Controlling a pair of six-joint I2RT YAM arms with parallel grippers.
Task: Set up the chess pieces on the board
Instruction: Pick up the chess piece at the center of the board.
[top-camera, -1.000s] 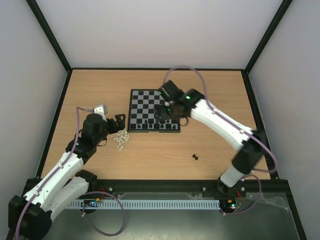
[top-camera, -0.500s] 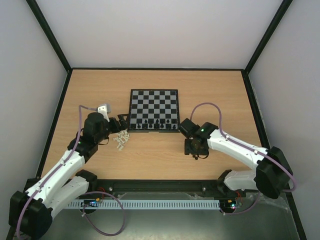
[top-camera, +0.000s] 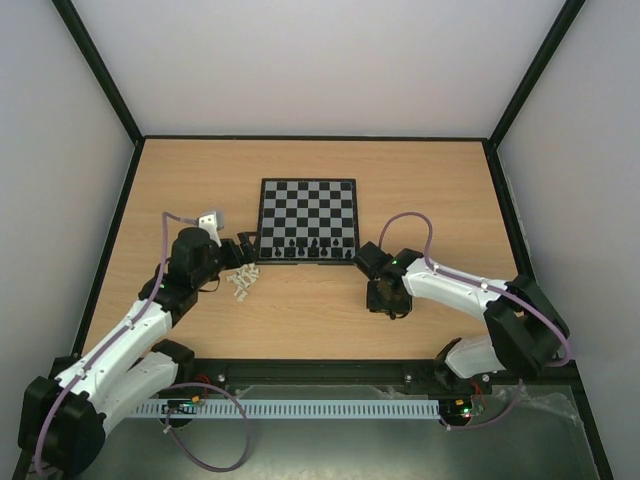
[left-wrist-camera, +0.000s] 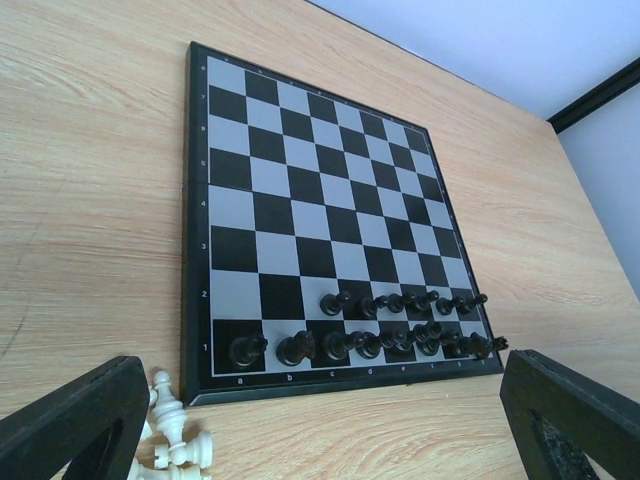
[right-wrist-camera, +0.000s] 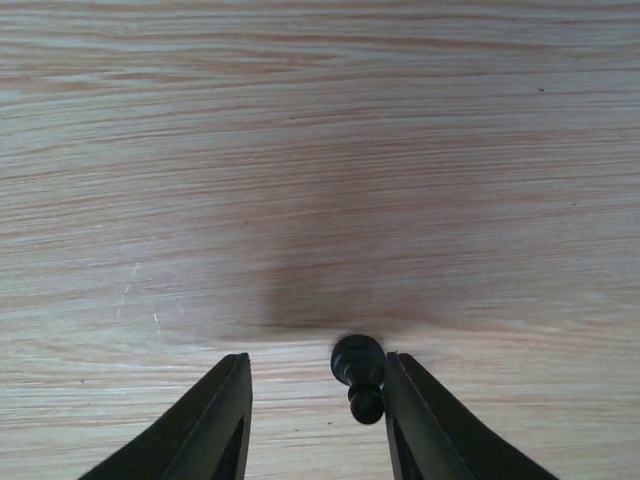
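Straddling a black pawn (right-wrist-camera: 359, 372) on the tabletop (top-camera: 300, 315), just off the board's (left-wrist-camera: 270, 180) near right corner, the right gripper (right-wrist-camera: 316, 375) holds its fingers part-open: one beside the pawn, the other clear. The left gripper (left-wrist-camera: 320, 415) gapes empty beside the white pieces (left-wrist-camera: 170, 432). Risk: an off-centre squeeze could flick the pawn away.
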